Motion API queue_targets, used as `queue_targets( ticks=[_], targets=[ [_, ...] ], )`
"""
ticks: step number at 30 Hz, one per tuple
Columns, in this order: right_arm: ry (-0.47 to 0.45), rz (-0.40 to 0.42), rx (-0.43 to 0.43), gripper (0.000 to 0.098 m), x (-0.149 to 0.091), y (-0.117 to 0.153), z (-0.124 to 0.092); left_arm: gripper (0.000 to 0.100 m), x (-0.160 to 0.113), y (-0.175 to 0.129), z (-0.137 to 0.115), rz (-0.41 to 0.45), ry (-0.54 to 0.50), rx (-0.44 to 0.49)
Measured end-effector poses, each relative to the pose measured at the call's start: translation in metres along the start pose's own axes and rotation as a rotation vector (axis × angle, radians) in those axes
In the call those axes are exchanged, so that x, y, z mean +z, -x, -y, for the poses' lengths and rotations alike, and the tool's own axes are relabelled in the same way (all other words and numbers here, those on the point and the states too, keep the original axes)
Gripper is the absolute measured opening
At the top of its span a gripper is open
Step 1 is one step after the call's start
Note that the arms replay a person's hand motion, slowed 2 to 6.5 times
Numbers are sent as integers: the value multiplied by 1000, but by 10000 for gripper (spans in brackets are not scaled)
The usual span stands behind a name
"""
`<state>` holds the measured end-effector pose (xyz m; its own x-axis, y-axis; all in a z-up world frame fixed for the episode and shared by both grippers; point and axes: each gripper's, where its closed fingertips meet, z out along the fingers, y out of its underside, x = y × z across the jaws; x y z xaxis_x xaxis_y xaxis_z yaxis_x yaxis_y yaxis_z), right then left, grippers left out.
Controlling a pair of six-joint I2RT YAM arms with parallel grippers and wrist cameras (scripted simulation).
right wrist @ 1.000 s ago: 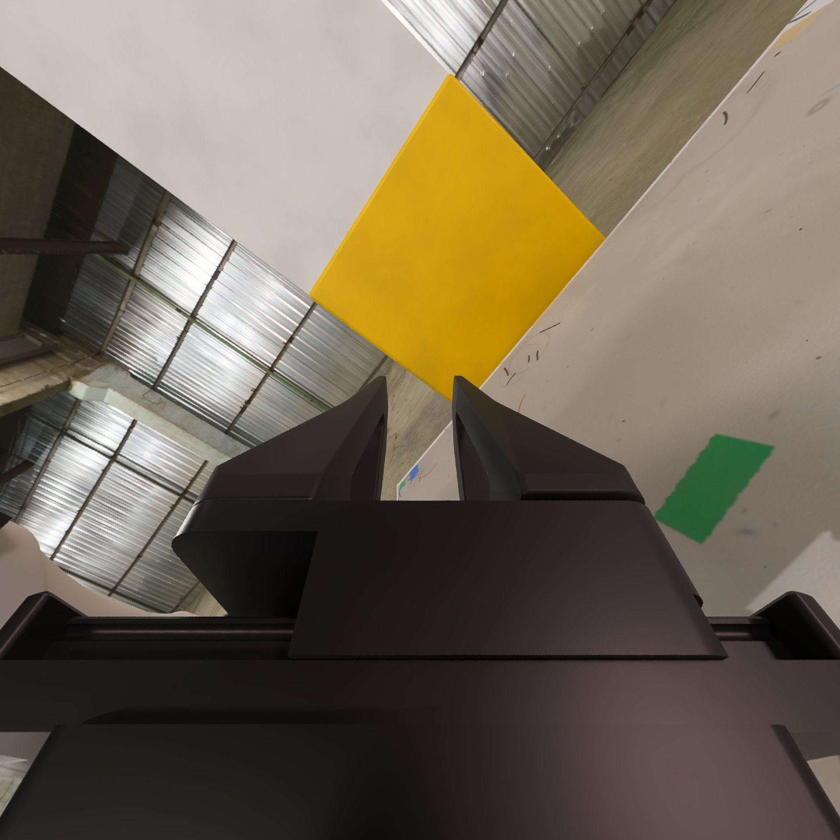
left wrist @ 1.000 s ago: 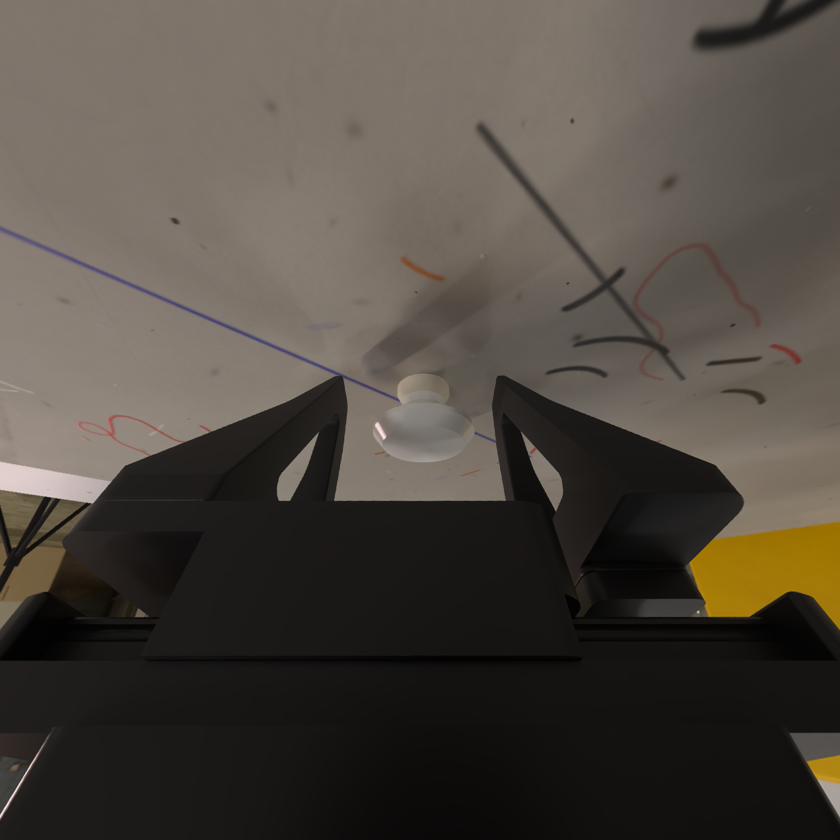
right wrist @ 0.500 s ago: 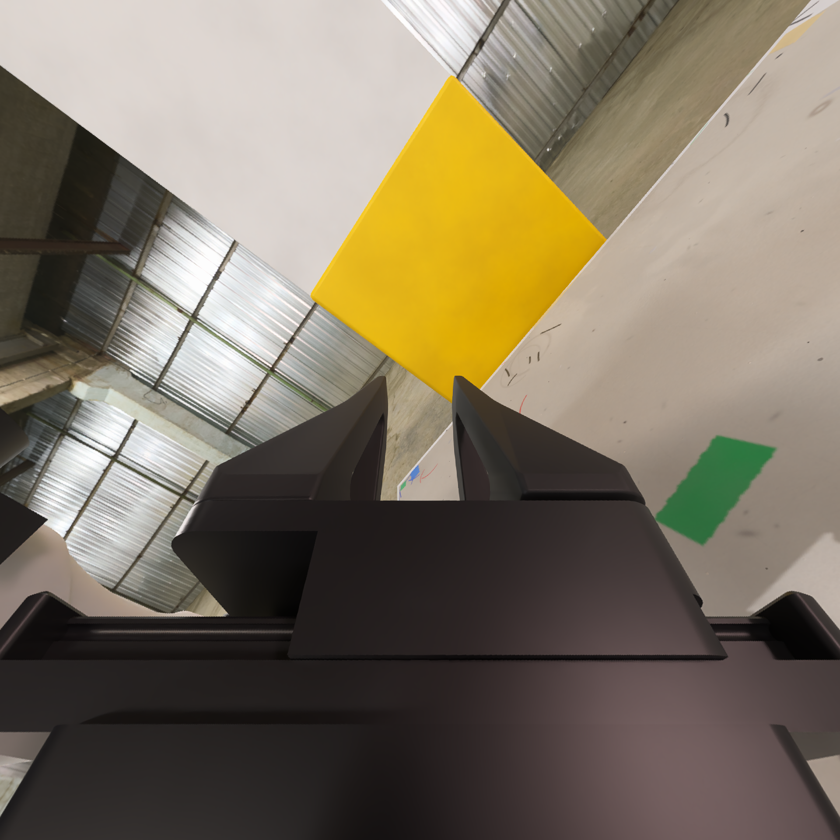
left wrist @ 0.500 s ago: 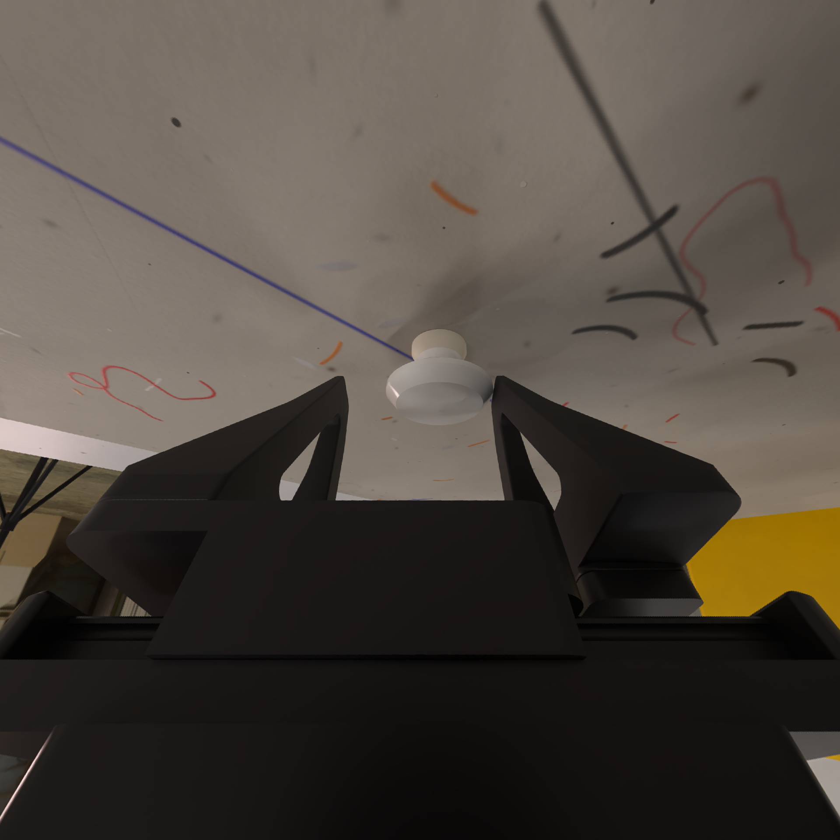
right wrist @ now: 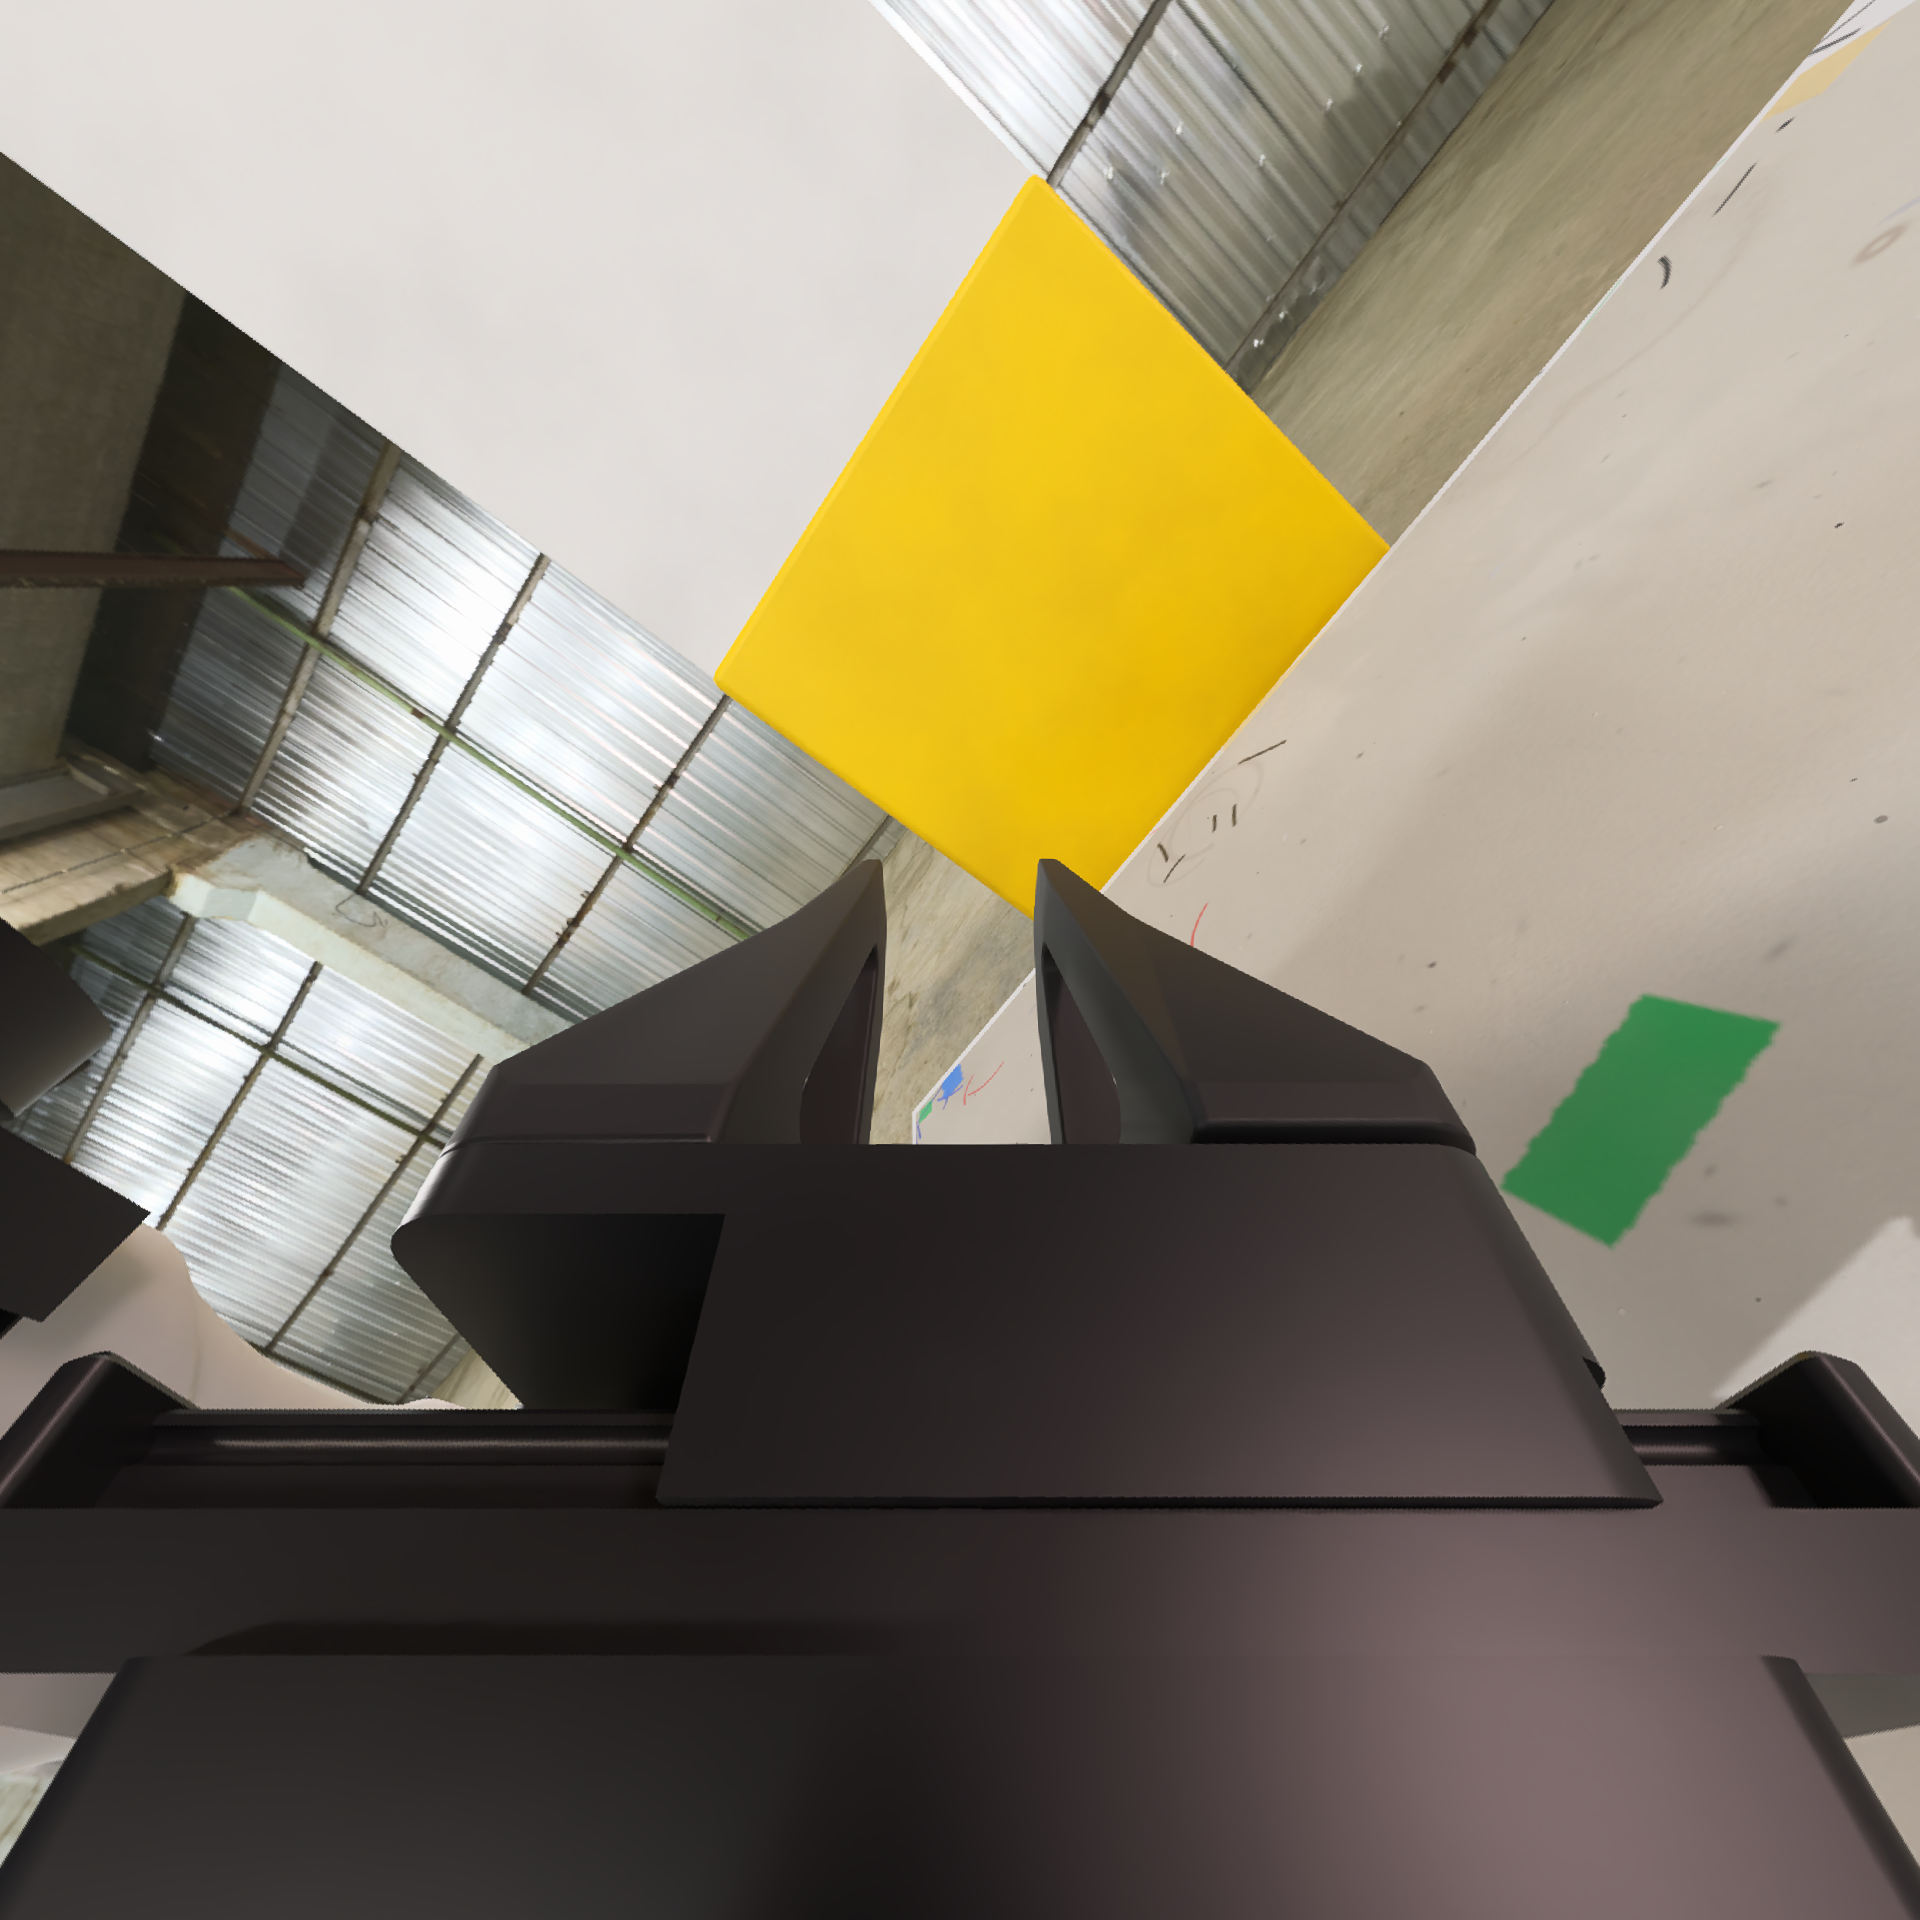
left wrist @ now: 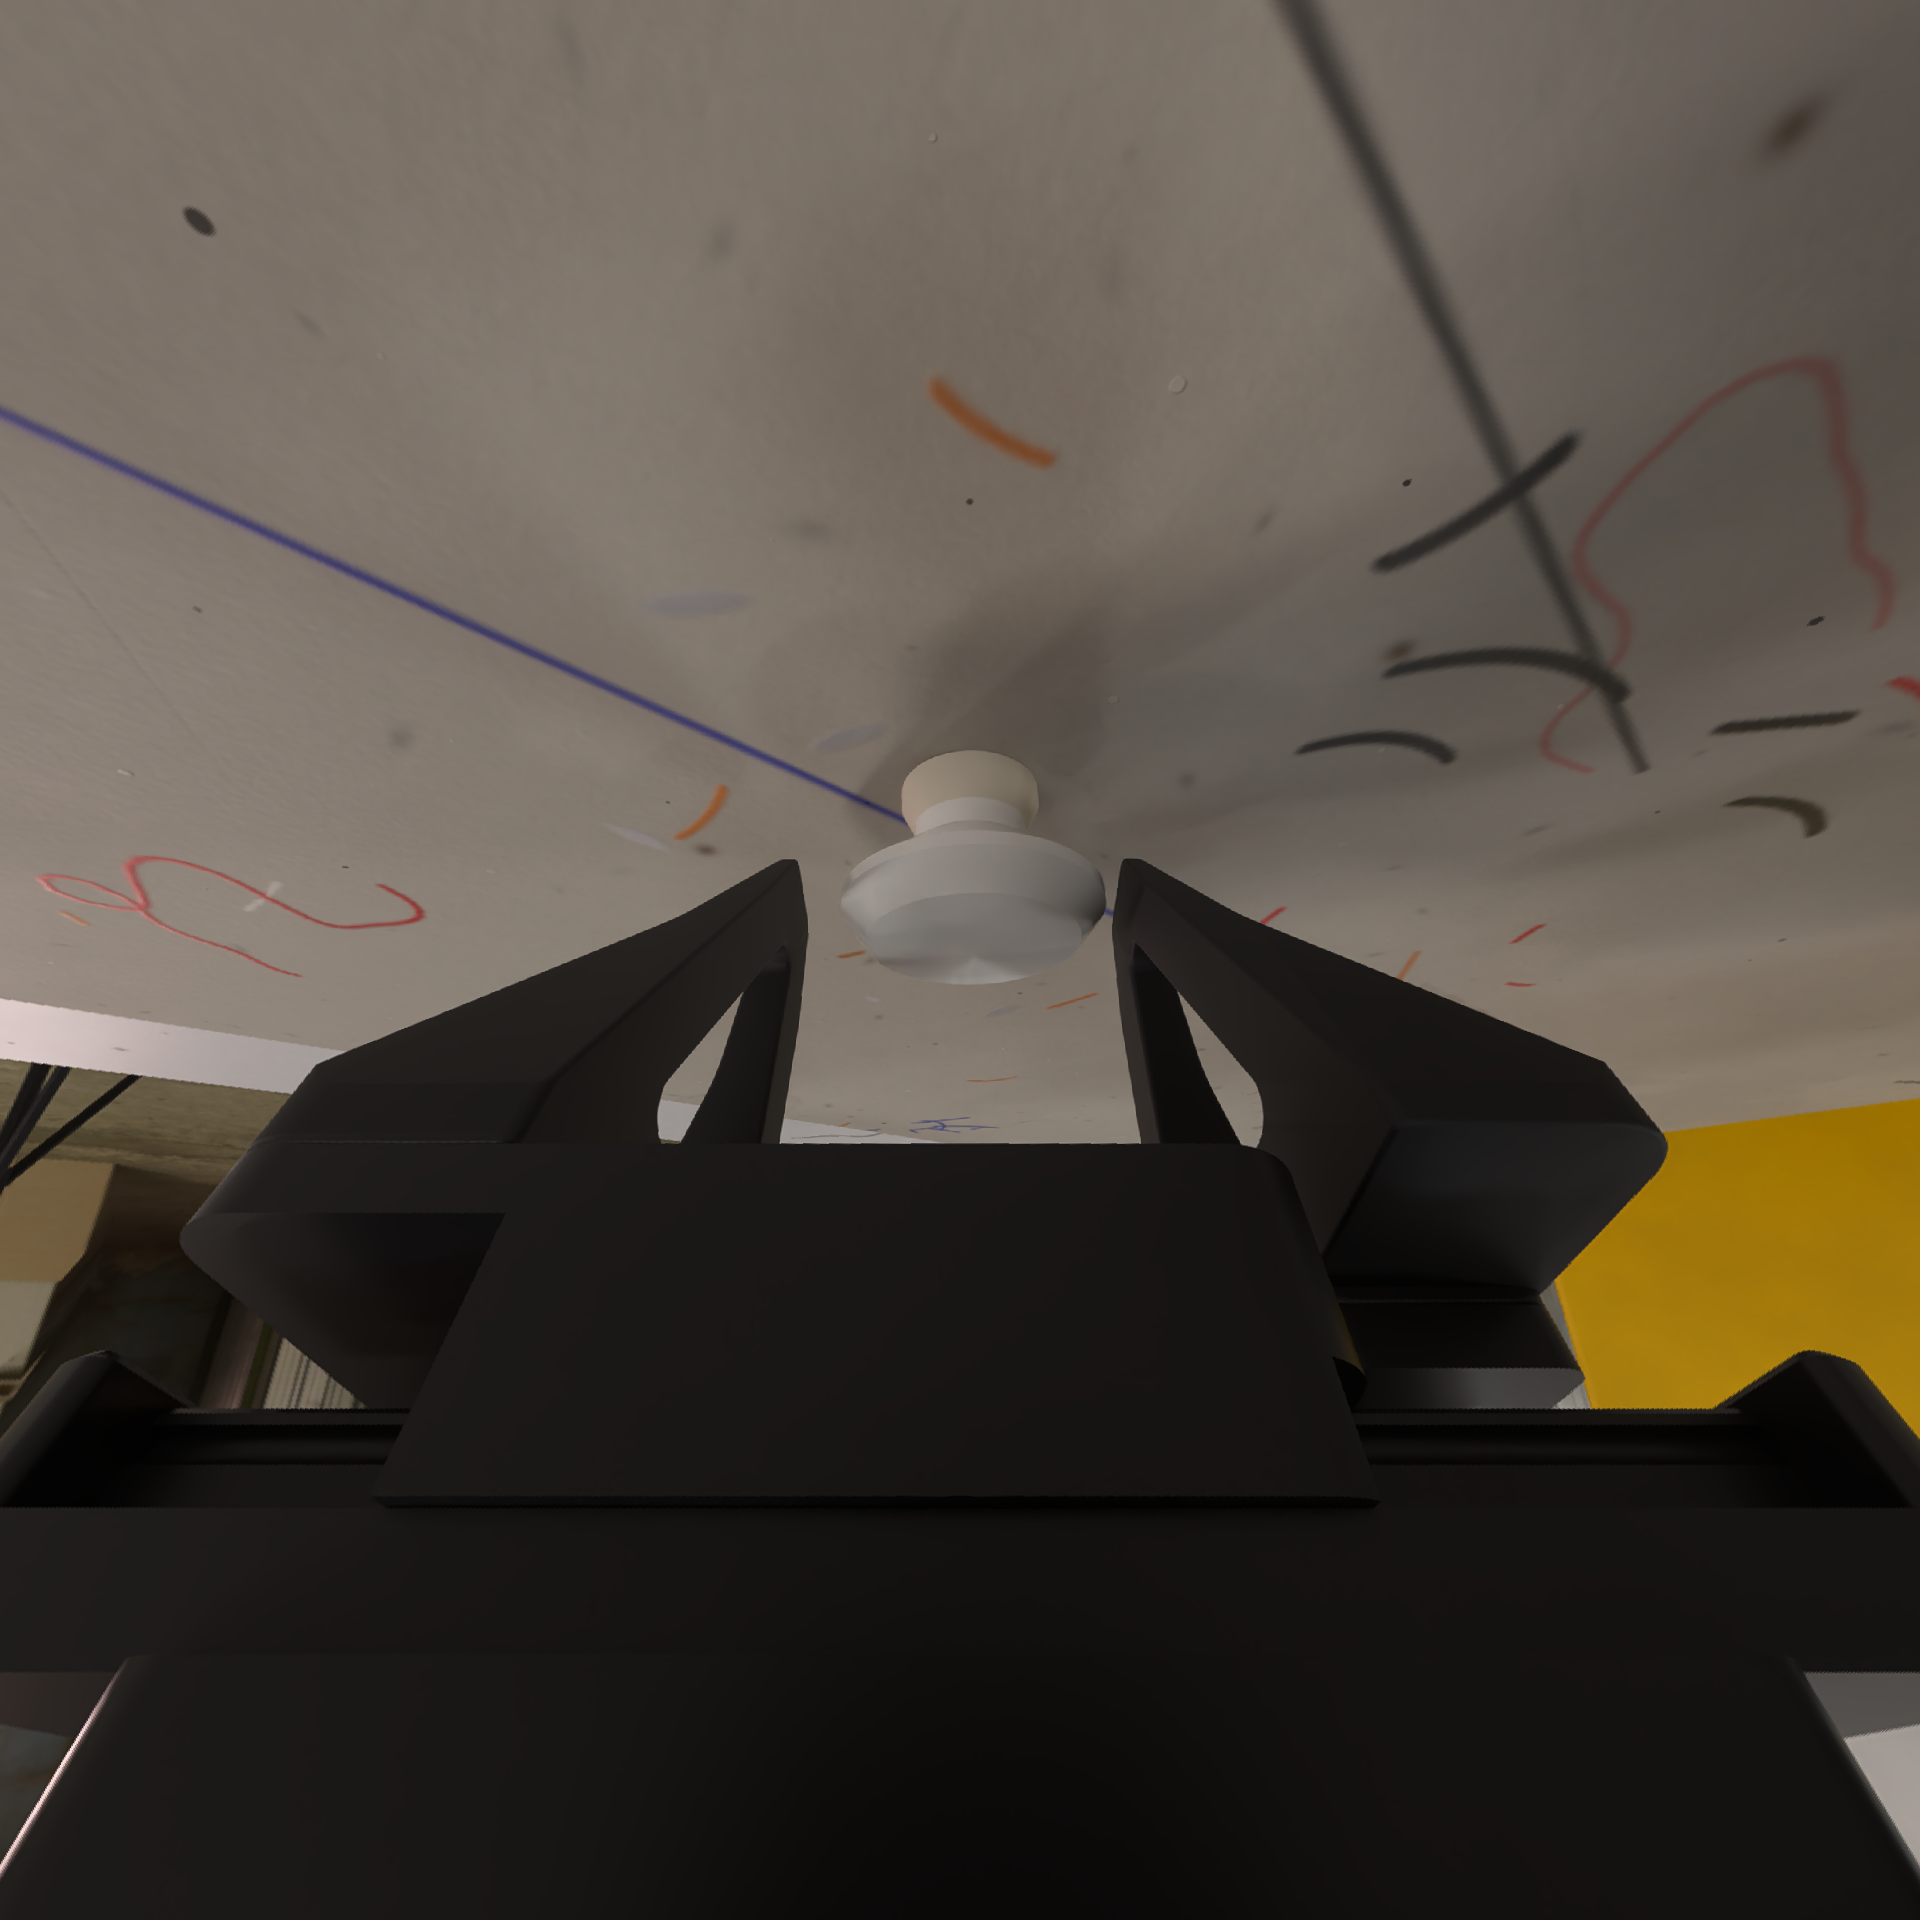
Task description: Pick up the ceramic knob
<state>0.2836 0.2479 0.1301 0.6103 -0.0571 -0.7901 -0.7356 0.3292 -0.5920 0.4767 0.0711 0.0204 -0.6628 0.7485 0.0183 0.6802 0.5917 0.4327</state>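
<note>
A: Entry, pick up the ceramic knob. Step in hand?

B: Approach, final part. The left hand point(left wrist: 959, 883) has its fingers spread apart, one on either side of the ceramic knob point(left wrist: 971, 914). The knob stands on the table point(left wrist: 520, 364), broad white cap toward the camera, narrower cream base behind it. Right fingertip point(left wrist: 1127, 904) sits just beside the cap's rim, perhaps touching; I cannot tell. Left fingertip point(left wrist: 784, 904) shows a small gap.

A: So not gripped.

B: In my judgement, no. Nothing is clamped yet. The cap lies level with the tips only, not deep between the fingers.

A: Next move?

B: Likely a little further advance so the pads cover the cap's widest part, a slight shift to centre it, then closing and lifting. The cap is rounded and glossy, so a tip-only pinch could squeeze it out forward.

A: Right hand point(right wrist: 959, 883)?

B: Idle, off to the side. Its fingers stand close together with a narrow gap between them, holding nothing. It points past the table edge toward a yellow panel point(right wrist: 1049, 561) and corrugated metal wall point(right wrist: 468, 779).

A: Obstacles?

B: None near the knob. The table carries only flat marks: a blue line point(left wrist: 416, 592) running behind the knob, red scribbles point(left wrist: 229, 904), black strokes point(left wrist: 1475, 509). A green patch point(right wrist: 1642, 1112) shows in the right wrist view, well apart from that hand.
</note>
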Motion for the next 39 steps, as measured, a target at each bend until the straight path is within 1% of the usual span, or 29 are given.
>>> queue_targets(
  ticks=[3, 8, 17, 28, 39],
  targets=[
    [0, 0, 0, 242, 0, 0, 0, 493, 2, -1, 0, -11, 20, 8],
    [-2, 3, -1, 242, 0, 1, 0, 402, 6, -3, 1, -22, 48, 17],
    [-5, 8, 4, 241, -2, 1, 0, 401, 6, -3, 1, -21, 58, 12],
    [-8, 12, 6, 242, -2, 2, 1, 401, 6, -5, 1, -32, 58, -21],
    [-8, 12, 6, 243, -2, 3, 1, 401, 4, -7, 5, -10, -1, -59]
  ],
)
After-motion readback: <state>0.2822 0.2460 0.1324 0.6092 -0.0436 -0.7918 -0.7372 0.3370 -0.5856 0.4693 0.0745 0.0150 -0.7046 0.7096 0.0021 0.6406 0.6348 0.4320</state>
